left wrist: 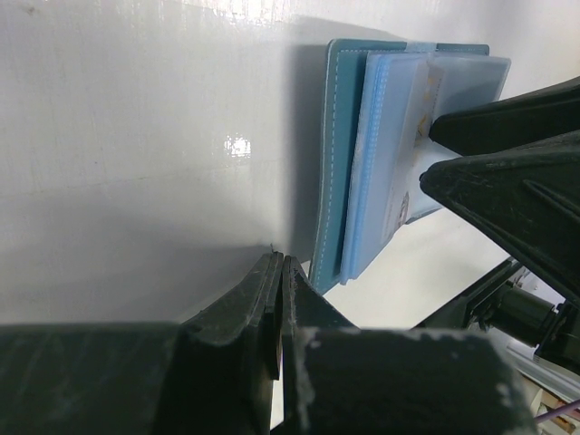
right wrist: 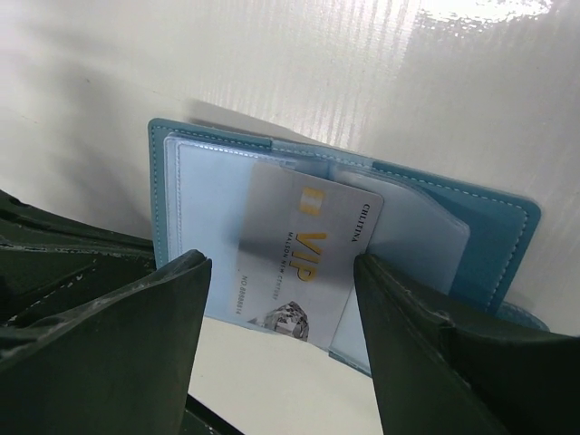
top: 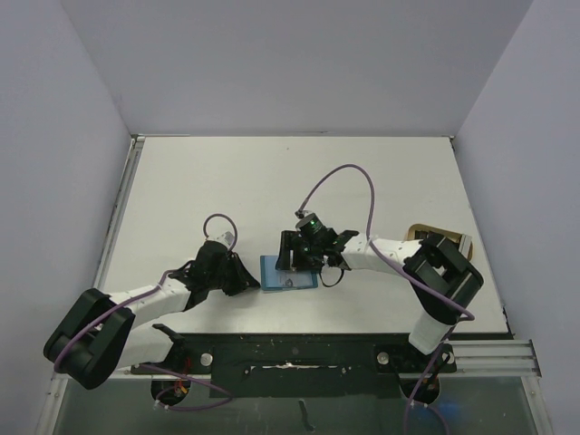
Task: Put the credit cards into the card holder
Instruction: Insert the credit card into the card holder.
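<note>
Right gripper (right wrist: 279, 270) jaws wide, straddling the card, gripping nothing; left gripper (left wrist: 279, 267) shut, empty, beside the holder's corner. Table (top: 227, 181), near front: card holder (right wrist: 485, 240) lies open, probably soft and floppy. Credit card (right wrist: 304, 258) partway in clear sleeve; looks stiff, slick, light. Best pinched by its long edges.

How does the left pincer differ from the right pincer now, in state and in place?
The left pincer is shut and empty; the right pincer stands wide open. The left pincer sits beside a corner of the card holder, over the table; the right pincer straddles the silver VIP card lying partly in a clear sleeve. Both are black and close to the opened holder.
</note>
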